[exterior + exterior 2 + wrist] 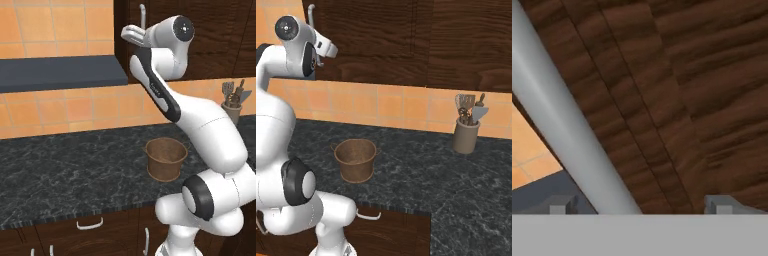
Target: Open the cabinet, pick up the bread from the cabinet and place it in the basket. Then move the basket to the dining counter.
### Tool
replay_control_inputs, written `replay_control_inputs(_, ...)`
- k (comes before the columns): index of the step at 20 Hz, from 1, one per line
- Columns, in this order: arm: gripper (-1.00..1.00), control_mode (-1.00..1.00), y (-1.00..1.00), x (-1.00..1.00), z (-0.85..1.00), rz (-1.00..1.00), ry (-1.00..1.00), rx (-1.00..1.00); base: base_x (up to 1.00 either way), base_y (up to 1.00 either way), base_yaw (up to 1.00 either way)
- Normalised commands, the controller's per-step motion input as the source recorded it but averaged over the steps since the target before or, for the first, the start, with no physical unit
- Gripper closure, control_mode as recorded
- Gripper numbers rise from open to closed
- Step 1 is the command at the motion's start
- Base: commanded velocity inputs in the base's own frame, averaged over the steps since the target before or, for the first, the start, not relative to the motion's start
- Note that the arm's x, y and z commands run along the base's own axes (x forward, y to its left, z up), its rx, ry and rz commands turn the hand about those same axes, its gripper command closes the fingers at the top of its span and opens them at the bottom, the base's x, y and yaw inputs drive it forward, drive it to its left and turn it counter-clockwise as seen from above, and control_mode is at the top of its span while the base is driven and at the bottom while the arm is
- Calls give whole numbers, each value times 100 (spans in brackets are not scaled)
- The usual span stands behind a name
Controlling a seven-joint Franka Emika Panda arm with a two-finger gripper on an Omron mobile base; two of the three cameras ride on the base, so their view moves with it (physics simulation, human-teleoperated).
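The dark wood-grain cabinet (210, 40) (381, 35) hangs on the wall with its door shut, so the bread is hidden. Its silver bar handle (142, 15) (311, 15) runs down the door's left edge. My gripper (131, 34) (331, 50) is raised right up to that handle. In the hand view the handle (557, 120) crosses the door (677, 90) on a slant and passes between the two spread fingertips of the gripper (641, 205), which is open around it. The round brown basket (165, 158) (355, 159) stands upright on the worktop below. The dining counter is out of view.
The black marbled worktop (60, 170) (421, 175) carries a grey-tan pot of utensils (232, 105) (466, 132) to the right of the basket. A dark grey ledge (60, 72) juts from the orange tiled wall left of the cabinet. Low drawers (90, 223) sit under the worktop.
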Motion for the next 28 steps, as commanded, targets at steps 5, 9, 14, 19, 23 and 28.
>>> replay_control_inputs(5, -100, -100, 15, 80, -1, 0, -4, 0, 0, 0, 0)
replay_control_inputs(9, 100, -100, 12, 46, -23, 0, -7, 0, 0, 0, 0)
replay_control_inputs(14, 100, -100, 24, -4, -82, 0, -41, 0, 0, 0, 0)
replay_control_inputs(19, 100, -100, 19, 5, -74, -1, -49, 0, 0, 0, 0)
replay_control_inputs(23, 100, -100, -23, -45, 45, 0, -6, 4, 0, 0, 0)
replay_control_inputs(28, 100, -100, -39, -100, 53, 0, 16, 2, 0, 0, 0)
